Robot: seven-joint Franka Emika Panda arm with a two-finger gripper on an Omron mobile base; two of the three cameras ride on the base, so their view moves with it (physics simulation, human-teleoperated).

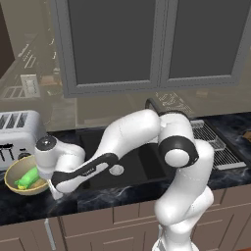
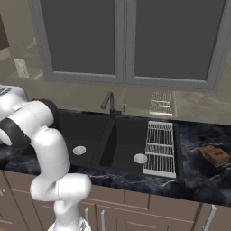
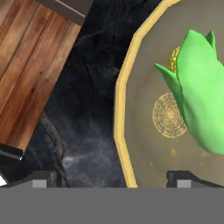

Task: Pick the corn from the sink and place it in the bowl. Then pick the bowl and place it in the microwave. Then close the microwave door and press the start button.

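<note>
The tan-yellow bowl (image 1: 14, 172) sits on the dark counter at the far left, in front of the toaster. The green corn (image 1: 27, 178) lies inside it, yellow tip showing (image 3: 175, 59). In the hand view the bowl's rim (image 3: 121, 131) runs up between my two fingertips. One fingertip (image 3: 39, 180) is over the counter outside the bowl, the other over the bowl's speckled inside. My gripper (image 3: 113, 179) is open just above the rim and holds nothing. The black sink (image 2: 90, 131) lies to the right of the bowl. The microwave and its door are out of view.
A silver toaster (image 1: 17, 135) stands right behind the bowl. A dark faucet (image 2: 108, 103) rises behind the sink, and a wire drying rack (image 2: 160, 146) covers its right side. A brown box (image 2: 215, 155) lies on the counter far right. Grey cabinets hang above.
</note>
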